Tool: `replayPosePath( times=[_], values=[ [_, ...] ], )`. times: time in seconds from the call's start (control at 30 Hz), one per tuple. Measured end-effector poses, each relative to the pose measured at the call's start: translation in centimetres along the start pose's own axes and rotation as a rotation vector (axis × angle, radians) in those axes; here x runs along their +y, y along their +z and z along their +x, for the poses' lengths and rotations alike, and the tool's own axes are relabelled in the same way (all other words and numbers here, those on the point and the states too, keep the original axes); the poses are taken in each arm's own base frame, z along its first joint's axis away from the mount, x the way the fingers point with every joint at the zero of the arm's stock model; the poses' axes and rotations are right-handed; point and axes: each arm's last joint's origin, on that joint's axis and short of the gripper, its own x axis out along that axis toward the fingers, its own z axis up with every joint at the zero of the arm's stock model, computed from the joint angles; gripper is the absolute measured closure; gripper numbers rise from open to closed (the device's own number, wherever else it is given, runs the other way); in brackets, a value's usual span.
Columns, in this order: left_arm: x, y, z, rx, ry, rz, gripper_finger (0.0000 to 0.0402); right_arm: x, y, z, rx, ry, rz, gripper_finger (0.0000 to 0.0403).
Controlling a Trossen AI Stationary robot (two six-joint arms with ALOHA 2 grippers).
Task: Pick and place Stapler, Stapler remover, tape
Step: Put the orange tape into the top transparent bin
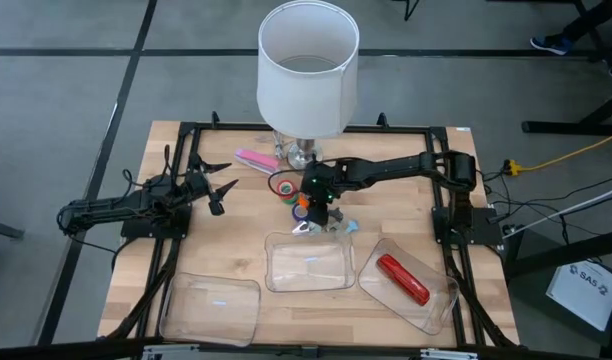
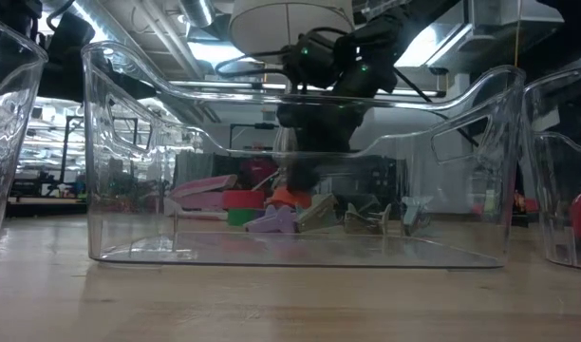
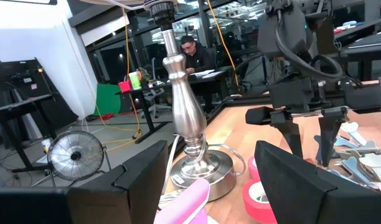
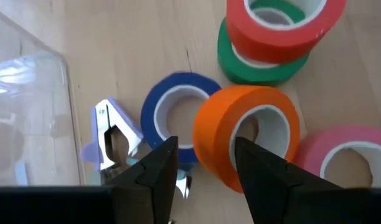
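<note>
Tape step in hand: right gripper [image 4: 206, 168] is about to grip the orange tape roll [image 4: 246, 140] by its wall, among the other rolls behind the middle bin [image 1: 308, 262]. Next: carry to a bin. Left gripper [image 1: 221, 192] waits, jaws wide.

high: overhead | low: table-level | 2 wrists: close, share tape [image 4: 249, 140]

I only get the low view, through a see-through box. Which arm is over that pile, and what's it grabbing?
Observer: The right hand. It is about to pinch the wall of the orange tape.
Operator: Is a stapler in a box?
Observer: Yes, a red stapler lies in the box on the right.
Operator: Where's the other hand?
Observer: The left hand is open and empty, off to the left.
</note>
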Motion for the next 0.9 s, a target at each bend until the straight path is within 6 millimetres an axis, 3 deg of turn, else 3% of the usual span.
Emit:
replayPosePath(
  times=[0.17, 0.57, 0.8, 0.9],
  values=[
    [0.0, 0.0, 0.0, 0.000, 0.000, 0.000, 0.0162, 0.0, 0.0, 0.0, 0.004, 0.001, 0.000, 0.0255],
    [0.0, 0.0, 0.0, 0.000, 0.000, 0.000, 0.0162, 0.1, -0.3, -0.1, 0.034, 0.025, 0.003, 0.0379],
    [0.0, 0.0, 0.0, -0.001, 0.000, 0.000, 0.0162, -0.3, -0.2, -0.5, 0.060, 0.072, 0.022, 0.0387],
    [0.0, 0.0, 0.0, 0.000, 0.000, 0.000, 0.0162, -0.1, 0.7, -1.6, 0.074, 0.074, 0.001, 0.0387]
  ],
)
